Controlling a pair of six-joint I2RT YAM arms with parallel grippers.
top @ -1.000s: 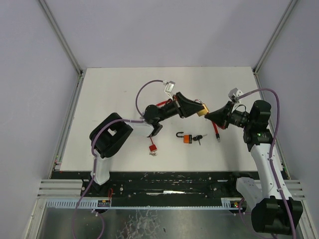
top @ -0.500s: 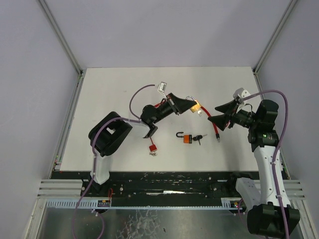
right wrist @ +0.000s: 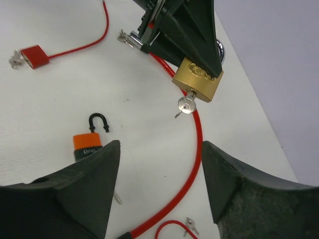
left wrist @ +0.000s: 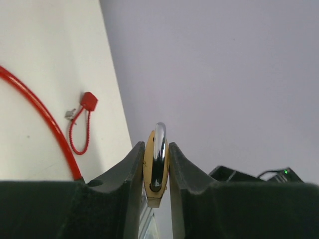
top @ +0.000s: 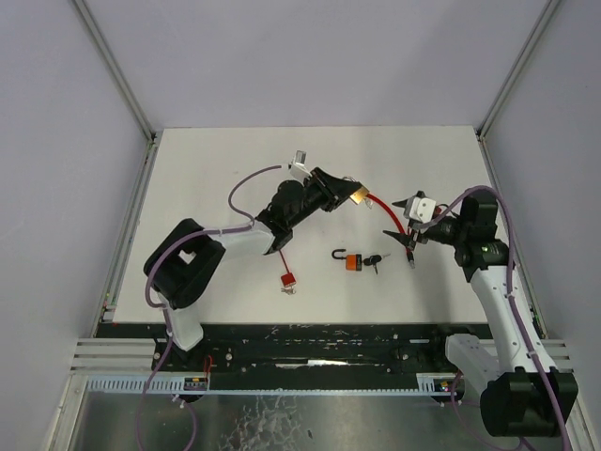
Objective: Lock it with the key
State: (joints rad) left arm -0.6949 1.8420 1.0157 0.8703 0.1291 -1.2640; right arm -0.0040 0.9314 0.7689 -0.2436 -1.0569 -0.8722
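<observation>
Clamps the brass padlock (right wrist: 198, 78) in the left gripper (left wrist: 156, 152), key (right wrist: 185, 105) jutting down-frame in the right wrist view toward the right gripper (right wrist: 160, 169), spread wide, empty.

Glossy brass padlock (right wrist: 198, 79), matt black fingers (right wrist: 84, 184)

Left tool (top: 351, 193) over mid tabletop (top: 207, 178), padlock (right wrist: 198, 79) between its fingers, key (right wrist: 186, 105) in padlock's underside. Right tool (top: 394, 218) to its right, apart. Second padlock (top: 352, 261) lies nearer, between them; small lock (top: 288, 279) further left.
</observation>
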